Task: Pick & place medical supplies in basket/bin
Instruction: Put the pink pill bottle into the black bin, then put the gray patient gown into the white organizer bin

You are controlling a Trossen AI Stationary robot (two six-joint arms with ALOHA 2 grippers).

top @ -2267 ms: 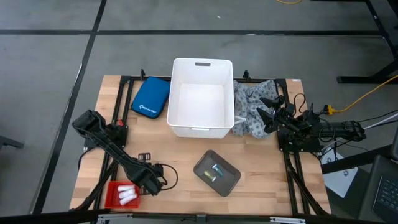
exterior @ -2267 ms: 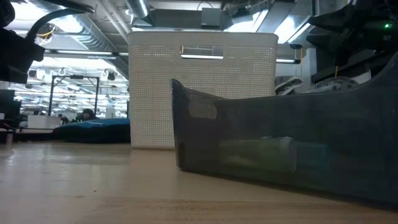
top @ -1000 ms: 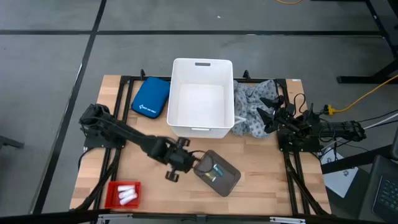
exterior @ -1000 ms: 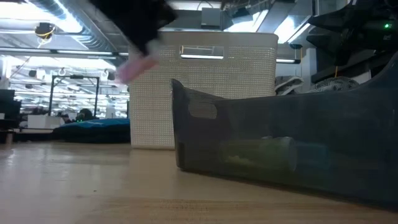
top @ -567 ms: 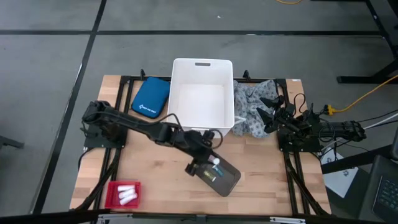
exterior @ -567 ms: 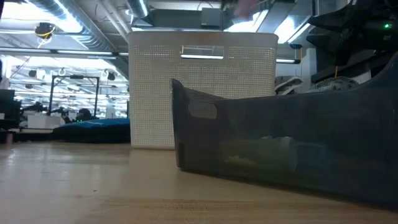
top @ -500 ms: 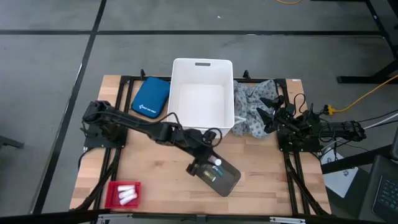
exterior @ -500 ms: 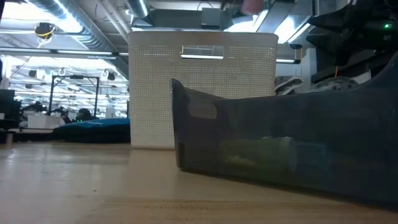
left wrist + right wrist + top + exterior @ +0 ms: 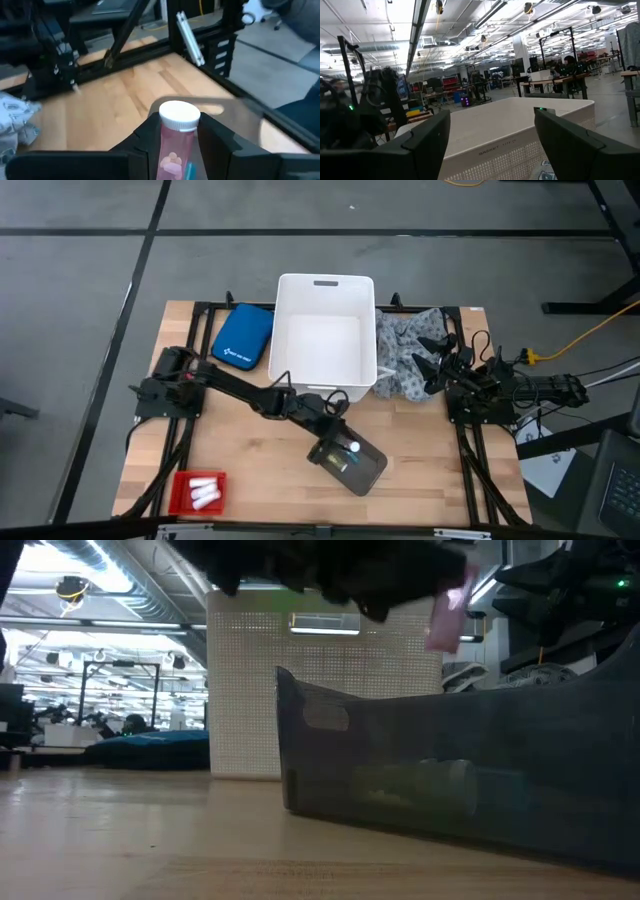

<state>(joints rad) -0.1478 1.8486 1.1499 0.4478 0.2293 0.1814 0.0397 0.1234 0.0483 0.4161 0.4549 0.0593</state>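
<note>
My left gripper (image 9: 340, 449) hovers over the dark tray (image 9: 368, 470), shut on a pink see-through vial with a white cap (image 9: 178, 114). The low view shows the vial (image 9: 446, 616) above the tray wall (image 9: 420, 760). Small teal and yellow-green vials (image 9: 344, 463) lie in the tray. White rolls (image 9: 205, 491) lie in a red tray near the near-left corner. The white bin (image 9: 322, 335) stands at the far middle. The patterned cloth (image 9: 402, 366) lies to its right, partly under my open right gripper (image 9: 430, 360). My left gripper pinches the vial's pink body (image 9: 173, 150) between its two fingers (image 9: 144, 145), just below the white cap. The fingers lie across the upright vial, and the cap end sticks up above them. The vial is lifted clear above the dark tray.
A blue zip pouch (image 9: 243, 337) lies left of the bin. Black frame rails (image 9: 190, 365) run along the table's left and right sides. Bare wood (image 9: 250, 460) lies between the red tray and the dark tray. The right wrist view faces the bin's wall (image 9: 520, 135).
My left gripper, carrying the pink vial, has moved toward the table's right from the red tray to over the dark tray. It then came down, and the vial now shows lower in the low view. My right arm has kept still.
</note>
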